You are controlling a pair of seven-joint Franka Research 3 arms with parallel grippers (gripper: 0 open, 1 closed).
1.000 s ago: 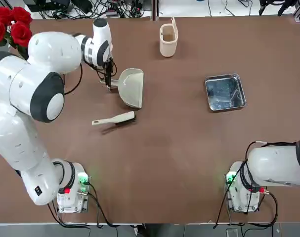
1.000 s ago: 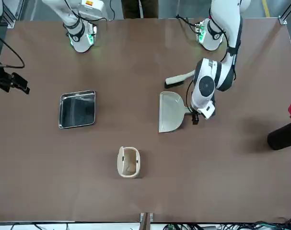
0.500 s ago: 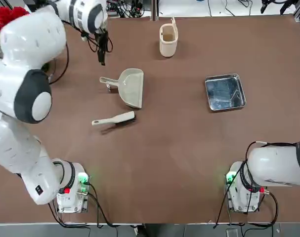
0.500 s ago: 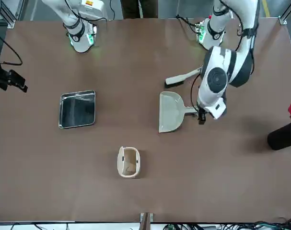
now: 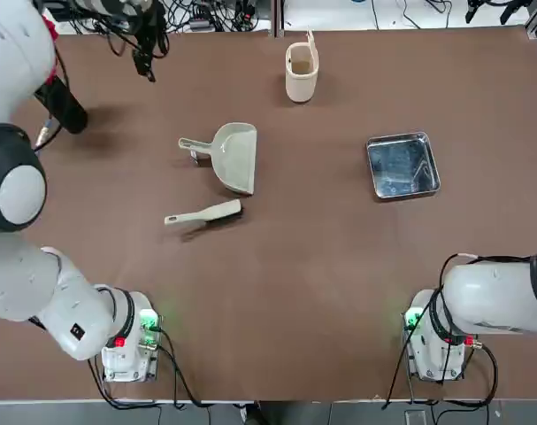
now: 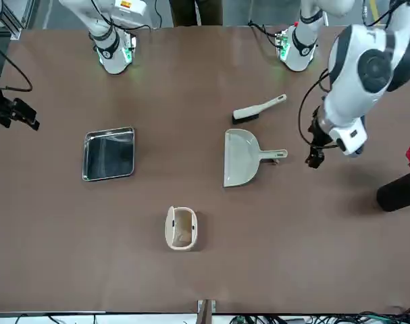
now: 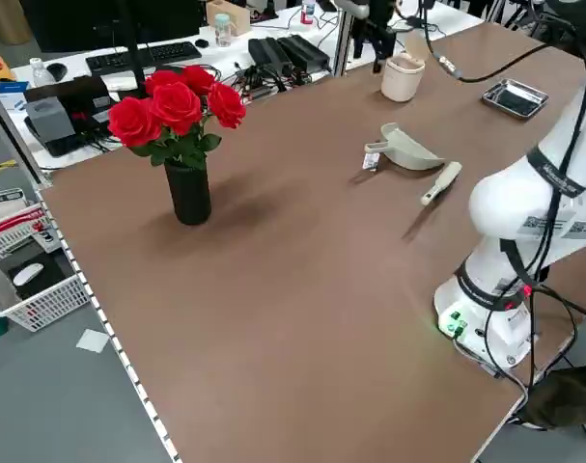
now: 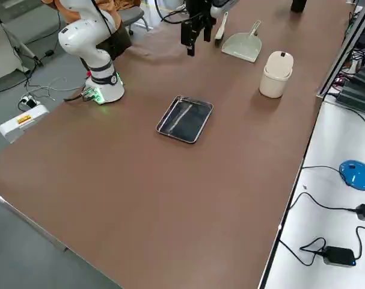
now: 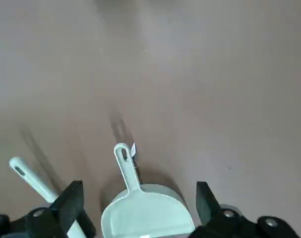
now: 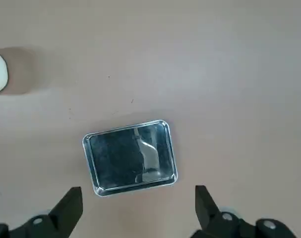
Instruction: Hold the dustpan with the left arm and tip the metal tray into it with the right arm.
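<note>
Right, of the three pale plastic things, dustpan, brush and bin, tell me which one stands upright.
The bin, standing on its base with its opening upward; the dustpan and brush both lie flat.

brt overhead room lt, soft shadows on brown tabletop [image 5: 303, 292], glare on metal tray [image 10: 130, 157]

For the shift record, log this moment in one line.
left hand: open, empty, above table | right hand: open, empty | dustpan: on table, unheld | metal tray: on table, untipped
</note>
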